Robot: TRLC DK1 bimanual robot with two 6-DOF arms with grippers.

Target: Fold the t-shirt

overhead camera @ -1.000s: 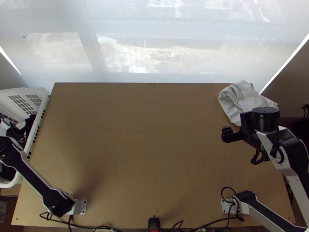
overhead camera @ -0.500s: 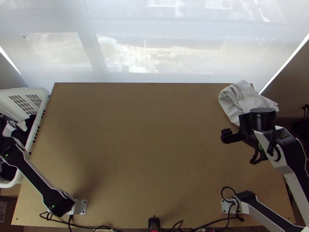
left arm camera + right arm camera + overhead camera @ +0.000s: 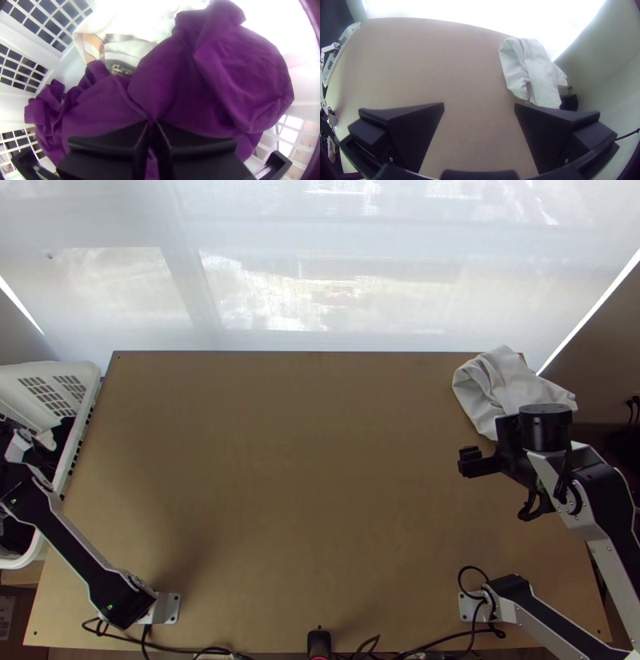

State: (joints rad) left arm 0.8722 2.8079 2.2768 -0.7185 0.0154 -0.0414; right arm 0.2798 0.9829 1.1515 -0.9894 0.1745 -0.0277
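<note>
I judged this retrieval: left gripper (image 3: 152, 122) clenched, apparently on purple cloth (image 3: 180, 80) within basket walls (image 3: 15, 108), right gripper (image 3: 479, 104) released, lift onto worktop (image 3: 320, 460) due.

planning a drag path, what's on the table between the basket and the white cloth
Just bare wooden tabletop between the basket and the white cloth, as the top view shows.

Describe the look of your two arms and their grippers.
Both the left arm and the right arm pair silver-grey links with black sections. Small green lights dot the left one; the right has a round black housing near its gripper. Black cables loop by its base. The left gripper and right gripper each have two wide, flat black fingers.
</note>
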